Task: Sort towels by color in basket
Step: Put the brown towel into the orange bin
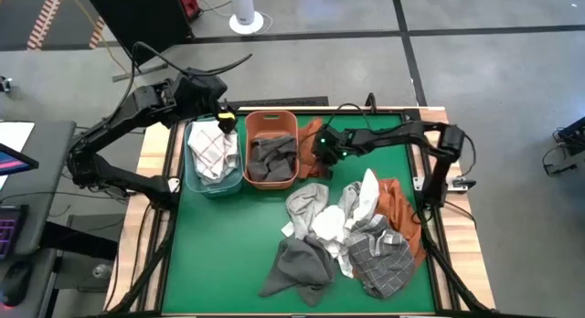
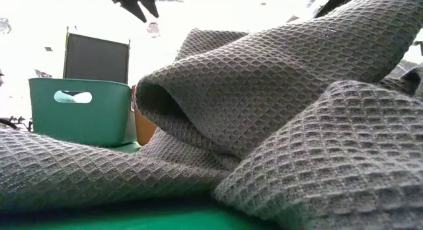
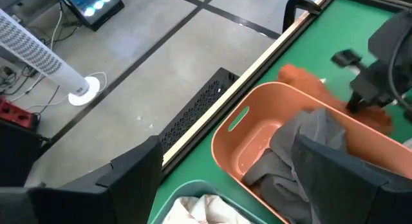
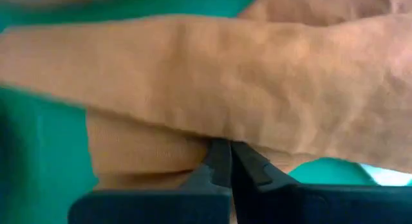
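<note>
Baskets: teal (image 1: pixel 203 183) holds white checked towel (image 1: pixel 212 150), orange (image 1: pixel 271 124) grey towel (image 1: pixel 272 158); right gripper (image 4: pixel 225 161) clenched on rust towel (image 4: pixel 193 89).

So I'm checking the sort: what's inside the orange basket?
The orange basket holds a crumpled dark grey towel, which leaves part of the basket floor bare in the left wrist view. Anything beneath the towel is hidden.

A white tower fan (image 1: pixel 242 7) stands on its round base on the grey floor (image 1: pixel 494 90) beyond the green surface (image 1: pixel 219 254). A black vented panel (image 3: pixel 193 111) lies on the floor just beside the surface's wooden edge (image 1: pixel 154 144). A screen with blue lights (image 3: pixel 90 4) sits near the fan. Left of the surface stands a grey desk (image 1: pixel 41 172), with a keyboard (image 1: pixel 7 236) and mouse (image 1: pixel 18 280) on it.
</note>
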You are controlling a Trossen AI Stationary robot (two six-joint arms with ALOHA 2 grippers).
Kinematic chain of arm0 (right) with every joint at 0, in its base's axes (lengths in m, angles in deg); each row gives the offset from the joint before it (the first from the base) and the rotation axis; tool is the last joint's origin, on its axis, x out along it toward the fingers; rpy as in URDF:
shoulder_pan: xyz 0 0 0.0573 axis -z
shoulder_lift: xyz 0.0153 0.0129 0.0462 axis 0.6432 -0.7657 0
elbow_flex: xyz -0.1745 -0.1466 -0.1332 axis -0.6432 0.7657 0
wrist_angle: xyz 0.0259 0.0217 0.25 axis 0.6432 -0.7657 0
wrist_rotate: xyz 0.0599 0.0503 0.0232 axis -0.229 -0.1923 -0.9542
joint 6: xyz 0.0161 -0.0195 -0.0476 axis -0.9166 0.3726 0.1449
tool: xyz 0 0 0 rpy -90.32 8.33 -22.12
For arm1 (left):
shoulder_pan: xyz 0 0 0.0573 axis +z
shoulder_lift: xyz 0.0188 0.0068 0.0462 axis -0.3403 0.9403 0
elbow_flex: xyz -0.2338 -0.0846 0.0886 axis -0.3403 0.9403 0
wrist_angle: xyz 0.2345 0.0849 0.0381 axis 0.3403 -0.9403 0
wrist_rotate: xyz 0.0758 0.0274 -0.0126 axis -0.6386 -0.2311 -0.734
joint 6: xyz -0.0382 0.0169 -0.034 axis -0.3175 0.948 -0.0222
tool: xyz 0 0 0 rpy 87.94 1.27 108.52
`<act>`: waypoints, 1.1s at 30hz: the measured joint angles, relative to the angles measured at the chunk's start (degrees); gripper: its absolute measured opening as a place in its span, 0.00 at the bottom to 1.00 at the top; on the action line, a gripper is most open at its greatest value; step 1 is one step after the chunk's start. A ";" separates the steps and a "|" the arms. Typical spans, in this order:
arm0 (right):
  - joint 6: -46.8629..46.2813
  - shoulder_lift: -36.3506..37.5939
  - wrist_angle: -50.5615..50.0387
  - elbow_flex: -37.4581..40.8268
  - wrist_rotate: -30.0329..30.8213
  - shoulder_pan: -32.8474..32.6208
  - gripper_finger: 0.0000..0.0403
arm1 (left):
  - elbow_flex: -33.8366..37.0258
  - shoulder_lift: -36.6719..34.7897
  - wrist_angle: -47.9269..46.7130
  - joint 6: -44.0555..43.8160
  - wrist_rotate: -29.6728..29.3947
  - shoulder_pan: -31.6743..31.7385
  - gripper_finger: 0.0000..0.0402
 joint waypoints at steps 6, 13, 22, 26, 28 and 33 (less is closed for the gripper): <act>-0.98 12.27 -0.38 -0.07 0.35 3.60 0.04 | 0.33 0.13 4.97 3.23 4.65 0.17 0.82; -1.71 25.13 3.92 -2.25 -4.66 4.40 0.04 | 11.69 0.20 25.90 3.32 18.71 0.50 0.82; -9.92 23.38 18.31 -5.51 -11.82 2.30 0.04 | 27.09 0.20 55.67 -2.35 28.62 -0.01 0.82; -12.12 19.62 23.96 -7.58 -14.33 2.00 0.04 | 27.91 1.84 54.59 -2.10 29.14 -0.52 0.82; -12.74 17.68 24.50 -9.57 -16.35 1.98 0.04 | 28.04 3.42 53.41 -2.18 29.16 -0.54 0.82; -13.39 14.88 22.98 -11.41 -17.89 0.88 0.04 | 28.02 6.08 50.92 -1.79 29.12 -1.03 0.81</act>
